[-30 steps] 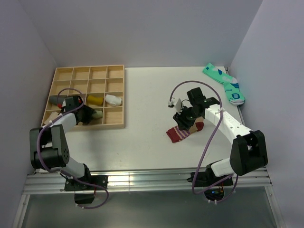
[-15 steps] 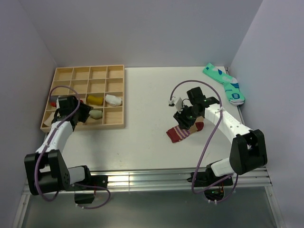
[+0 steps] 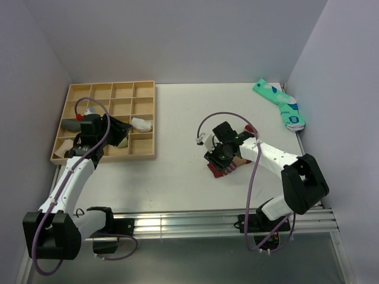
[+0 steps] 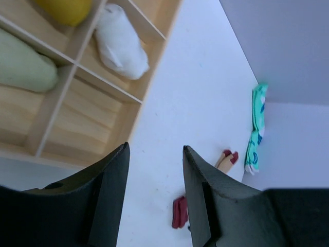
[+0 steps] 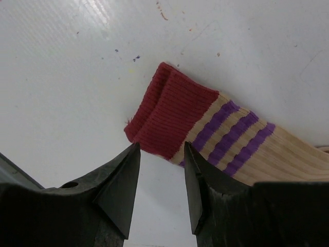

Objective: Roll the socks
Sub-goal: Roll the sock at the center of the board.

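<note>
The tan sock [image 5: 229,139] is light, limp knit that will likely bunch and slide on the smooth counter [image 3: 177,112], so its thicker maroon cuff [image 5: 172,118] looks the best place to pinch. It lies flat, well right of the wooden tray [image 3: 109,83]. The right gripper [image 5: 161,149] hangs open just above the cuff's end. The left gripper [image 4: 154,154], open and empty, hovers over the tray's right edge, near a pale green sock [image 4: 23,67] rolled in a compartment.

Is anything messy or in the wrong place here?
A little. The teal socks lie flat and unrolled at the far right corner of the table, away from the tray where rolled socks sit. The striped sock also lies flat on the table, under the open right gripper.
</note>
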`<state>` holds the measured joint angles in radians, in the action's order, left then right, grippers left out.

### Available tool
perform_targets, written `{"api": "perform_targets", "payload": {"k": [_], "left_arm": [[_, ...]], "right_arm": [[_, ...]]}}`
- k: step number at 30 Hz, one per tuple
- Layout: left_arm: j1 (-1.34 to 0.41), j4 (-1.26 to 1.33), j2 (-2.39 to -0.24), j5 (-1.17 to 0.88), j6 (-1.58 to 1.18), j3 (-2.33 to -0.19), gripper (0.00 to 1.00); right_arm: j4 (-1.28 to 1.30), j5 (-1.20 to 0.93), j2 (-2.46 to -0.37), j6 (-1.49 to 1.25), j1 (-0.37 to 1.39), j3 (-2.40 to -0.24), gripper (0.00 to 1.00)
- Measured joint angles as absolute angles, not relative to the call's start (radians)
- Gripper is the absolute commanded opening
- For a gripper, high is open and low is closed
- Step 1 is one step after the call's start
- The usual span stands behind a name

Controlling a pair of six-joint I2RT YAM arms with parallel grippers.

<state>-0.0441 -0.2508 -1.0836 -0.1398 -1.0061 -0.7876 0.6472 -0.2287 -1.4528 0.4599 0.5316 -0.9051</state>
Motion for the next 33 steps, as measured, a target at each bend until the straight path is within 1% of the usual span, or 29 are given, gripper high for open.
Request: {"api": "perform_targets", "payload": {"k": [7, 20, 29, 31, 33], "left_arm": [[-0.076, -0.226, -1.084, -0.187, -1.006, -0.8, 0.51], [-0.077, -0.21, -1.084, -0.237, -0.983, -0.814, 0.51], [-0.078, -0.179, -1.098, -0.266, -0.98, -0.814, 0.51], [-0.077, -0.176, -1.102, -0.268, -0.979, -0.814, 0.51], [-0.078, -0.176, -1.105, -0.269, -0.976, -0.814, 0.51]], "right_arm": [[0.622, -0.176, -1.515, 0.358, 0.547, -0.925, 0.52], [0.612, -0.097, -1.596, 0.247, 0.657, -0.982, 0.53], [0.601, -0.052, -1.66, 0.213, 0.673, -0.982, 0.53], [0.598, -0.046, -1.663, 0.208, 0.675, -0.982, 0.52], [0.594, -0.041, -1.675, 0.207, 0.677, -0.982, 0.46]]}}
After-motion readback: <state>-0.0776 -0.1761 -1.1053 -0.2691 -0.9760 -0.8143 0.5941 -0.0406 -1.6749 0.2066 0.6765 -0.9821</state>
